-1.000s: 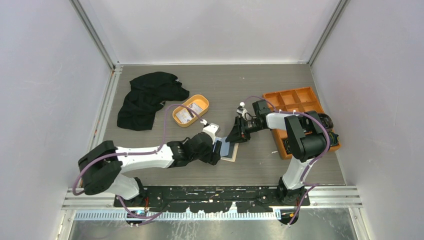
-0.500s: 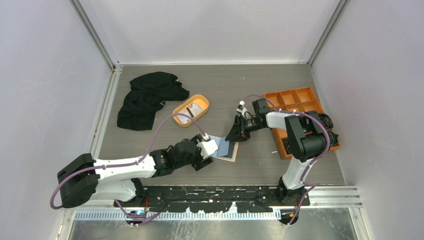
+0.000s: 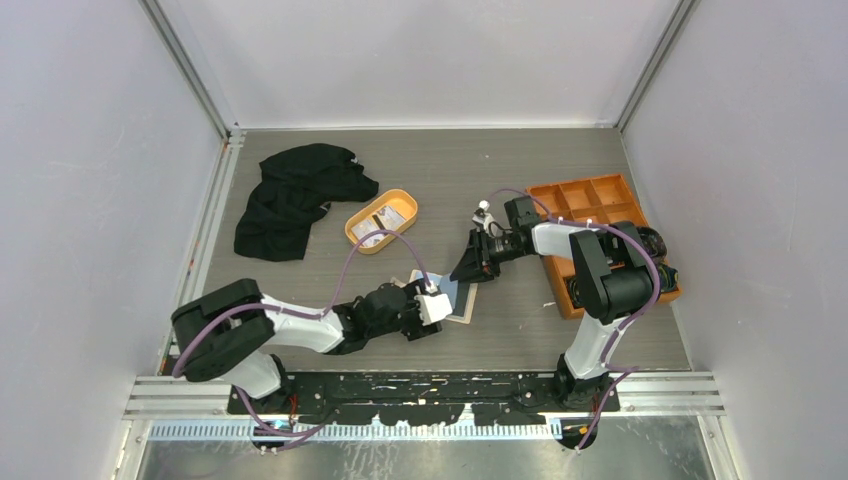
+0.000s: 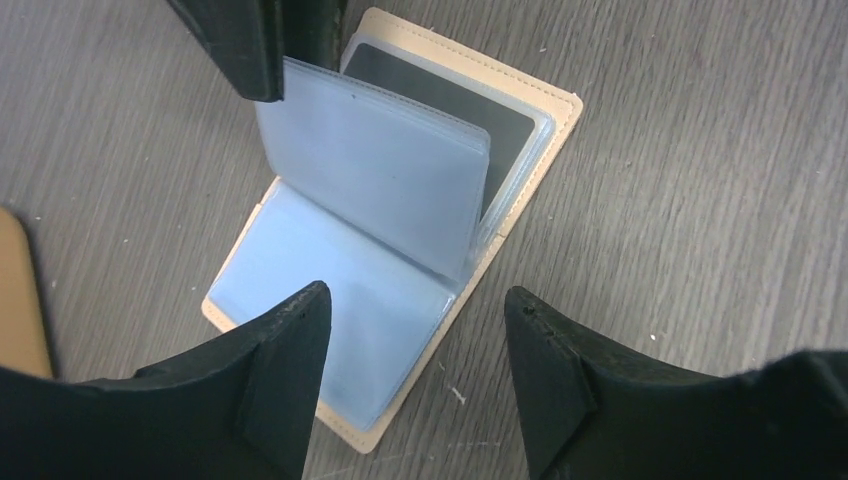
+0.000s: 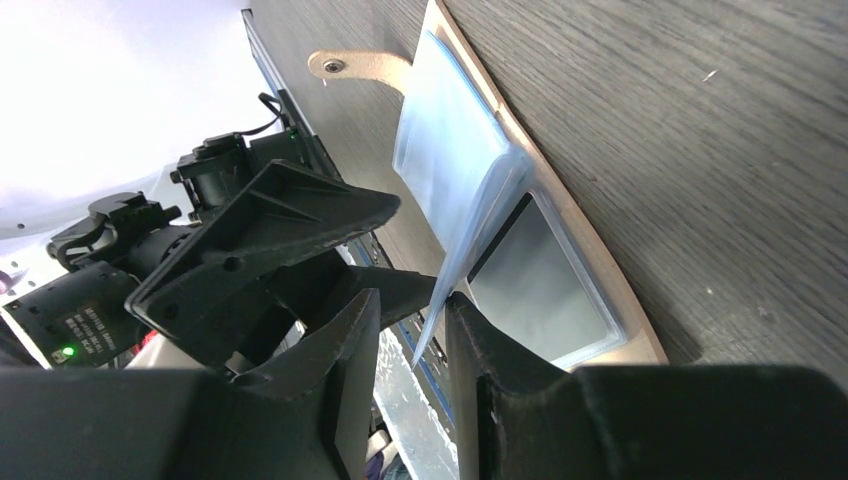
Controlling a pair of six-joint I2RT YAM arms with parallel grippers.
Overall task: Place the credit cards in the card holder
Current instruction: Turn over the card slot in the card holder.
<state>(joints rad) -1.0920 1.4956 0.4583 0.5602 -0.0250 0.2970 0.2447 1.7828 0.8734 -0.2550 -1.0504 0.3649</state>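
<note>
The card holder (image 3: 461, 300) lies open on the table, beige outside, pale blue-grey sleeves inside. In the left wrist view (image 4: 330, 270) one sleeve page stands lifted. My right gripper (image 3: 468, 270) is at its far edge; in the right wrist view (image 5: 412, 300) the lifted page leans on one finger, with a narrow gap to the other. My left gripper (image 3: 440, 303) is open and empty, its fingers (image 4: 285, 350) low over the holder's near corner. Pale credit cards (image 3: 380, 226) lie in the orange oval tray (image 3: 403, 199).
An orange compartmented box (image 3: 585, 205) stands at the right, beside the right arm. A black cloth (image 3: 290, 195) lies at the back left. The tray's edge (image 4: 15, 290) shows at the left of the left wrist view.
My left arm has turned its gripper, now low at the holder's near-left side. My right gripper has stayed at the lifted page.
</note>
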